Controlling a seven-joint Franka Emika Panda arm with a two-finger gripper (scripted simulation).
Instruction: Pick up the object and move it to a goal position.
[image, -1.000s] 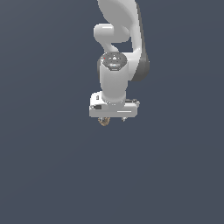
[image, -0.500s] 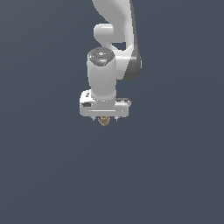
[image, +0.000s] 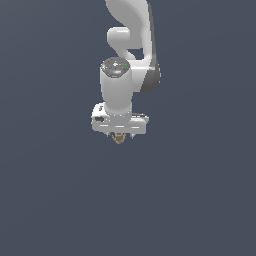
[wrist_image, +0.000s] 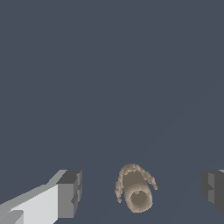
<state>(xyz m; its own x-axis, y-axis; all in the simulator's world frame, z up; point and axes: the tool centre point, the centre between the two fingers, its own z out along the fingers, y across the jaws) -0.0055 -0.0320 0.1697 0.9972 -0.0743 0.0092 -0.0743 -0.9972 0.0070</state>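
Observation:
The object (image: 118, 139) is a tiny tan-brown mottled lump, seen in the exterior view just under the white gripper head. In the wrist view the object (wrist_image: 136, 192) lies between the two grey fingertips (wrist_image: 71, 194), with a clear gap on each side. My gripper (image: 119, 135) is open and straddles the object without touching it. In the wrist view the gripper (wrist_image: 142, 191) has its jaws wide apart. The fingers are mostly hidden under the head in the exterior view.
The white arm (image: 131, 40) rises behind the gripper toward the top of the exterior view. A plain dark grey-blue surface (image: 55, 200) fills both views, with no other objects showing.
The gripper head has shifted toward the exterior view's left and now sits centred over the object. The object has stayed where it was.

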